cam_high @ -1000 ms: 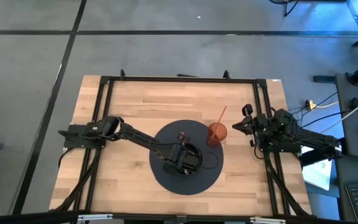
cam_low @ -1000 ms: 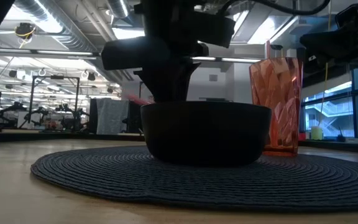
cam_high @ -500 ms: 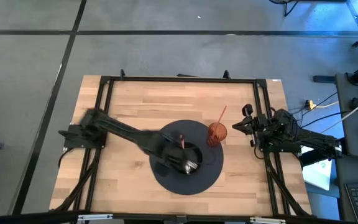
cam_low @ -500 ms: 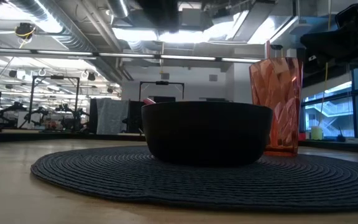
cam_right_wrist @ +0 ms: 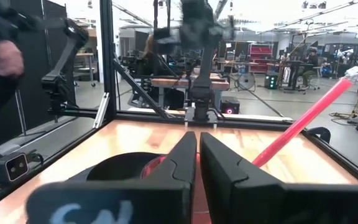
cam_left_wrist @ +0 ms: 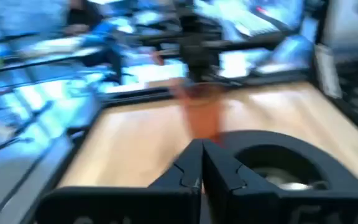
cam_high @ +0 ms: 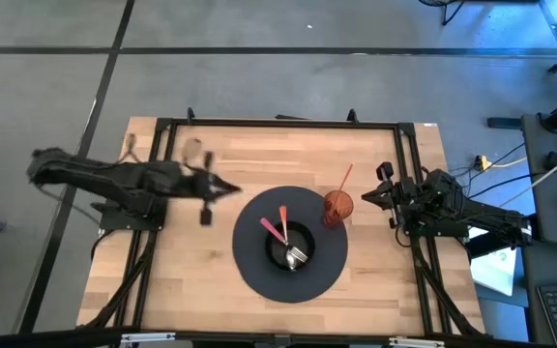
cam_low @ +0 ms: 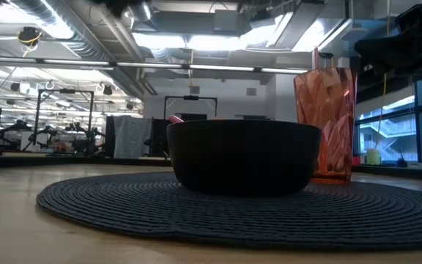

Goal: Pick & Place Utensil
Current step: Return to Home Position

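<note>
Two utensils (cam_high: 282,224), one bowl (cam_high: 309,249), one glass (cam_high: 337,206), one straw (cam_high: 345,177)

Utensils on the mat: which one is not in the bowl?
The straw: it stands slanted in the orange glass, while the other two utensils lie in the black bowl.

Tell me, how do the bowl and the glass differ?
The bowl is black, low and wide; the glass is orange, tall and narrow. The bowl is opaque; the glass is see-through. The bowl holds two utensils; the glass holds a straw. Both stand upright on the mat.
</note>
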Robot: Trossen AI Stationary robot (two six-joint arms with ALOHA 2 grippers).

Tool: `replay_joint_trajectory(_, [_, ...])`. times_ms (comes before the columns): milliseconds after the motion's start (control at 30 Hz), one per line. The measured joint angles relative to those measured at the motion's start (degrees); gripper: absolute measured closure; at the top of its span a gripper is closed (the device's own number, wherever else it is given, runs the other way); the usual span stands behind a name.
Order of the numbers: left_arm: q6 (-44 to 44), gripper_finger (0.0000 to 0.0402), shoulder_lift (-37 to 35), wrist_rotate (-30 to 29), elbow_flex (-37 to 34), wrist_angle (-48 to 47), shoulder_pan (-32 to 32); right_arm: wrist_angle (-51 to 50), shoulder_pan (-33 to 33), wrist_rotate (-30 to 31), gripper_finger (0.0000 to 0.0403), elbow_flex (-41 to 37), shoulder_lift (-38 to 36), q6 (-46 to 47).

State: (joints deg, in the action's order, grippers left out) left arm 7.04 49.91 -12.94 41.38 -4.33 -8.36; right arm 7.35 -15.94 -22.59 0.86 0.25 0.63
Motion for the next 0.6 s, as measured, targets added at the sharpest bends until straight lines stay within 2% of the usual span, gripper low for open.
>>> replay_joint_trajectory(100, [-2.07, 0.0399, -11.23, 2.47, -10.47, 3.53, 4.9, 0.07, 0.0, 0.15, 0.0395, 0.0, -0.01, -2.23])
replay_joint_trajectory(233, [-4.1, 0.0401, -21.75, 8.15, -19.62, 7.79, 8.72, 0.04, 0.0, 1.89, 0.0398, 0.0, 0.0, -2.57])
replay_joint_trajectory(500, [-4.3, 0.0401, -36.57, 8.56, -27.17, 6.95, 9.04, 0.06, 0.0, 1.06, 0.04, 0.0, -0.04, -2.39])
replay_joint_trajectory(600, [-4.32, 0.04, -41.48, 8.16, -27.78, 2.42, 8.15, -0.12, -0.02, 0.0, 0.04, 0.55, -0.15, -2.32])
